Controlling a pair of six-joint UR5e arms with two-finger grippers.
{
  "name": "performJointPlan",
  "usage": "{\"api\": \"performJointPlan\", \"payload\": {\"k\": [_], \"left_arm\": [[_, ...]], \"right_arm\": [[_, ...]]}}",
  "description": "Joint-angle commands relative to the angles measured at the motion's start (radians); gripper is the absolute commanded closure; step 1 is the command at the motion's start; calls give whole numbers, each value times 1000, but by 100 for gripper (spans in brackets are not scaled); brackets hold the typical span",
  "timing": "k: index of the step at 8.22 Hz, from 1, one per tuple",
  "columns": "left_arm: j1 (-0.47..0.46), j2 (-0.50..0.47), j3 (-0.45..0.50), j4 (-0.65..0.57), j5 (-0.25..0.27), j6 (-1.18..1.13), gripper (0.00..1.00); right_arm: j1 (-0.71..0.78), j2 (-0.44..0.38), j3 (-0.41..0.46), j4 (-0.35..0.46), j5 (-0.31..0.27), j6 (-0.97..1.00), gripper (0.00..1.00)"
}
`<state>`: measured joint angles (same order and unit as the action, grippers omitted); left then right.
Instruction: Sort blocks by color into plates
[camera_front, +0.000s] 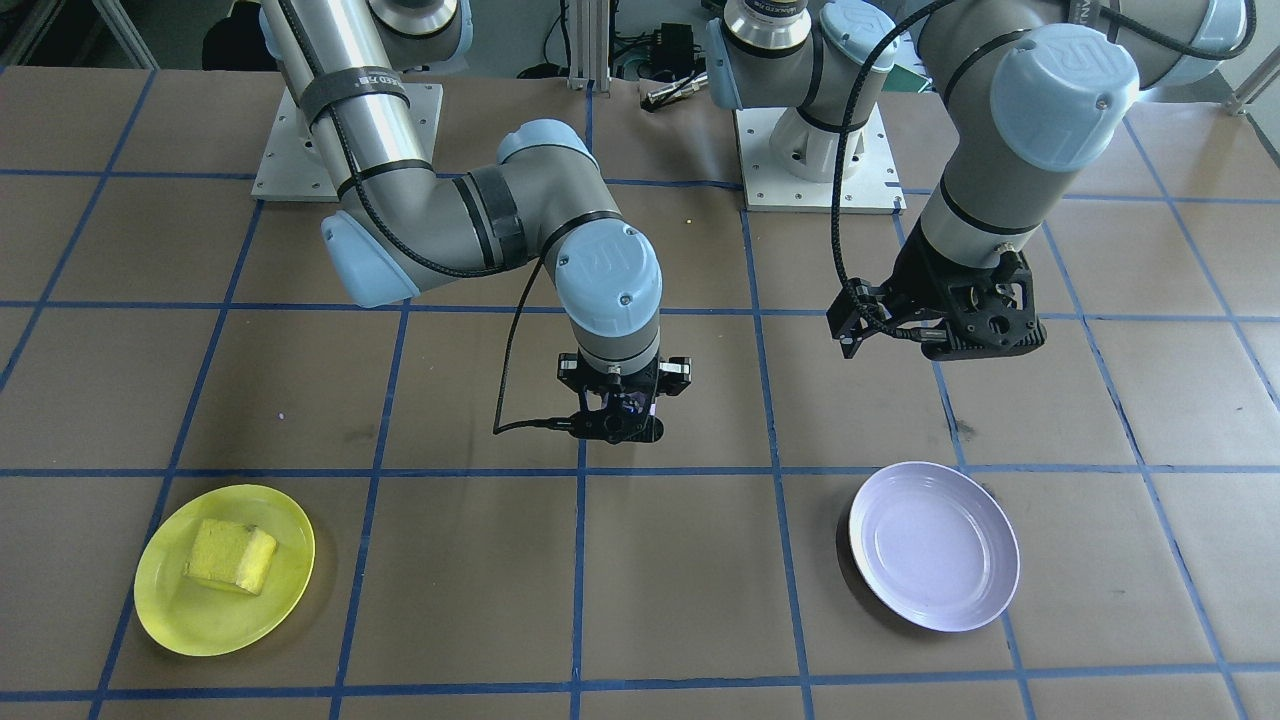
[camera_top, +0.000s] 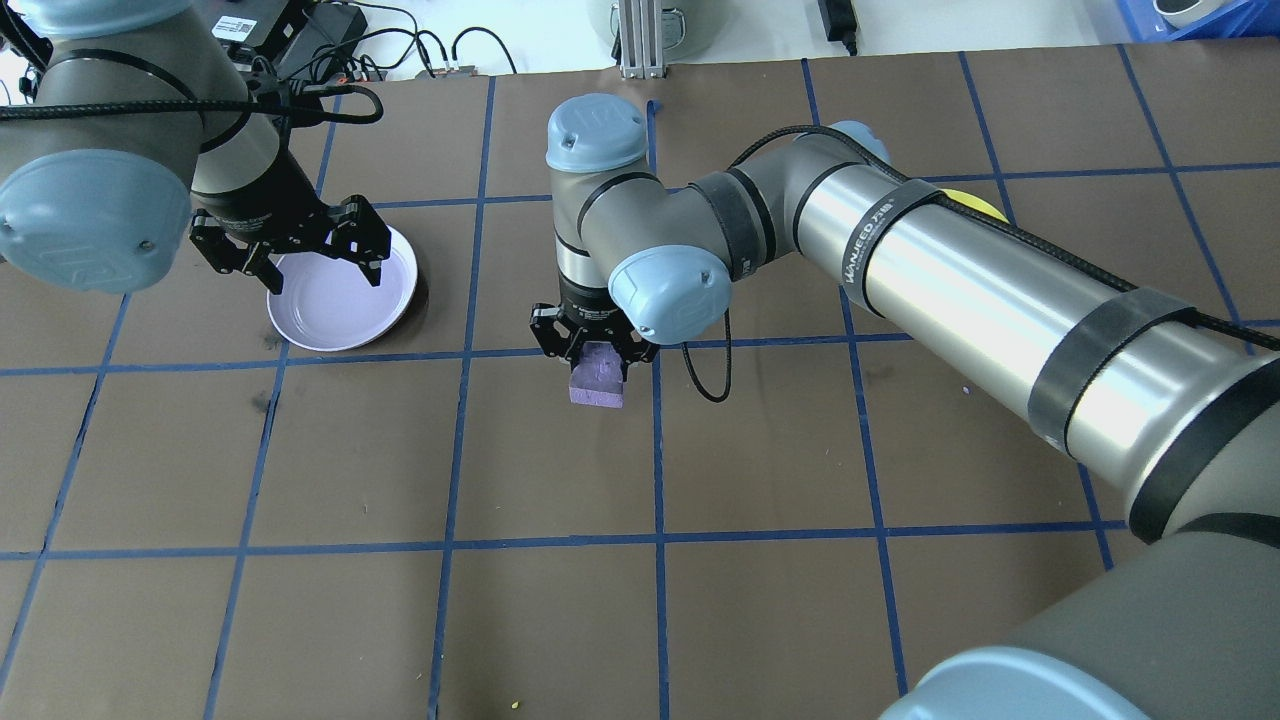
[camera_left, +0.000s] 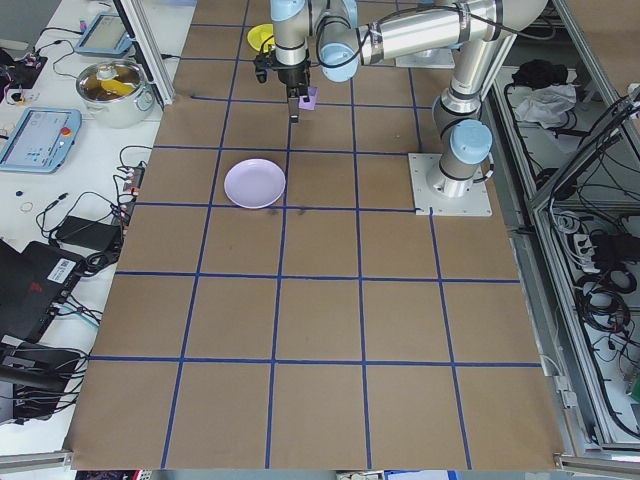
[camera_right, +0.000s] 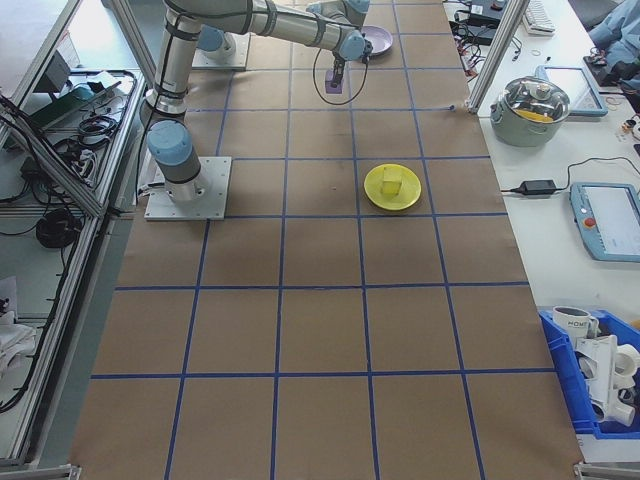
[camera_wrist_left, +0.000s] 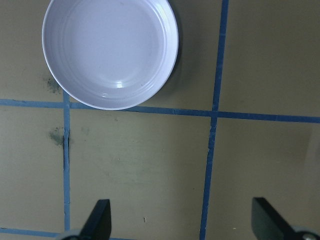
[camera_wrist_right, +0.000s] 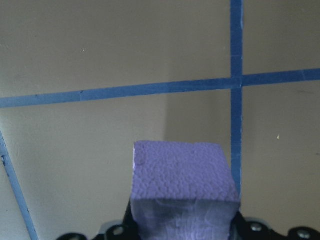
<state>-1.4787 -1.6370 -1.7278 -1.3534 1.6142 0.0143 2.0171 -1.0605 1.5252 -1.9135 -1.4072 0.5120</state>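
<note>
Block (camera_wrist_right: 182, 172), rough pale purple, in right claw (camera_top: 596, 362).

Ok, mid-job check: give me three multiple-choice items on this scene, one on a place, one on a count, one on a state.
1. Where is the small rough bright yellow foam cube?
A. on the round yellow plastic plate
B. on the bare table
C. in the left end effector

2. How many blocks lie in the glossy pale lavender plate?
A. two
B. one
C. none

3. What is the right end effector doing?
A. hanging open and empty
B. shut on the small rough pale purple foam cube
C. resting in a plate

Answers:
1 A, the front view shows it inside the rim.
2 C, the left wrist view shows it bare.
3 B, the right wrist view shows the cube clamped above the table.
</note>
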Motion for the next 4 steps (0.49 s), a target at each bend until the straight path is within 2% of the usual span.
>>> {"api": "performJointPlan", "payload": {"k": [1, 3, 4], "left_arm": [[0, -10, 2, 6, -2, 1, 0], [-6, -6, 2, 10, -14, -55, 0], [-8, -3, 1, 4, -5, -83, 0]], "right_arm": [[18, 43, 19, -12, -2, 5, 0], [2, 18, -22, -68, -6, -10, 0], [-23, 7, -80, -68, -16, -33, 0]]}}
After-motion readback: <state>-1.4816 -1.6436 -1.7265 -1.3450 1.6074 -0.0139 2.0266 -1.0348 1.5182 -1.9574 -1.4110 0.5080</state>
